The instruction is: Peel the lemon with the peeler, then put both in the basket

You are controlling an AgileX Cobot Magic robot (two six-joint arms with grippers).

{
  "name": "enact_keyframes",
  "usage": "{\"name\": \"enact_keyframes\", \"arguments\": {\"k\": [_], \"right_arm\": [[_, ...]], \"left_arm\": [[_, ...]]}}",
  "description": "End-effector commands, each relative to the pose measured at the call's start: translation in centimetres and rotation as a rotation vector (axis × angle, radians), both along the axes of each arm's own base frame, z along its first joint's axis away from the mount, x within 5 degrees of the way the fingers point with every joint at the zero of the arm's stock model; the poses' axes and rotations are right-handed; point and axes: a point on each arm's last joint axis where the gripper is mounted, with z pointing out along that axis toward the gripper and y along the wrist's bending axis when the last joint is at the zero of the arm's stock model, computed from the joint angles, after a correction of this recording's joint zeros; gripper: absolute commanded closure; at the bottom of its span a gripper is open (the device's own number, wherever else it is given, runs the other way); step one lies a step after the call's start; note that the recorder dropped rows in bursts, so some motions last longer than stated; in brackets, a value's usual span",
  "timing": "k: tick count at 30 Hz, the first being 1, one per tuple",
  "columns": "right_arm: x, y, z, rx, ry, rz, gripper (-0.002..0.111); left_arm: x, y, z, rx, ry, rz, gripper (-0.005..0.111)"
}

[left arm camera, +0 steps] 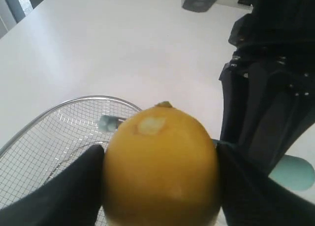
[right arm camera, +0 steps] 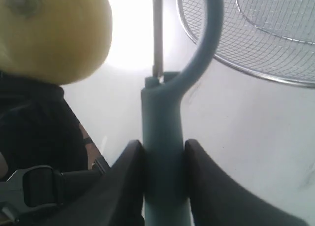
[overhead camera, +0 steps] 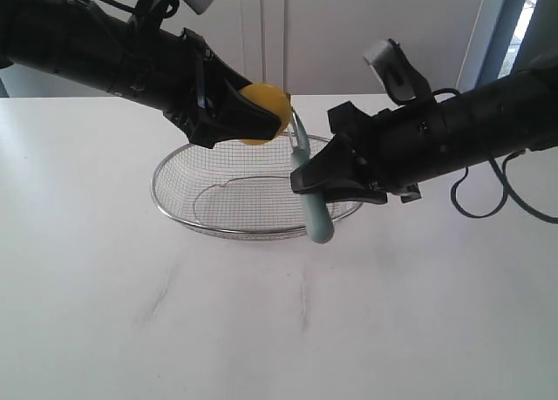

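Note:
The yellow lemon hangs in the air above the far rim of the wire basket, with my left gripper shut on it. In the left wrist view the lemon fills the space between both black fingers. My right gripper is shut on the pale teal peeler, which stands nearly upright over the basket's right side. Its metal head sits right beside the lemon. The right wrist view shows the peeler handle clamped between the fingers, with the lemon close by.
The basket rests on a white table with nothing inside it. Both black arms meet over the basket. A white wall and a window edge lie behind.

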Motion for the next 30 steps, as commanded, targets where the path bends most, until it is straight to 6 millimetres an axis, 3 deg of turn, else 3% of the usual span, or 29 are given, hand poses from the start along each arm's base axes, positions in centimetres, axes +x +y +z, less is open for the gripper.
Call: {"name": "enact_keyframes", "arguments": {"k": [1,14,30], "right_arm": [[0.4,0.3,0.1,0.030,-0.007,0.043,0.108],[0.2,0.5,0.0,0.070,0.012,0.101,0.108],[-0.3,-0.2,3.1,0.041,-0.086,-0.040,0.108]], "left_arm": [[-0.5,0.0,0.7,-0.043,0.012,0.000,0.107],[-0.5,0.0,0.7,-0.043,0.012,0.000,0.107],[-0.5,0.0,0.7,-0.043,0.012,0.000,0.107]]}}
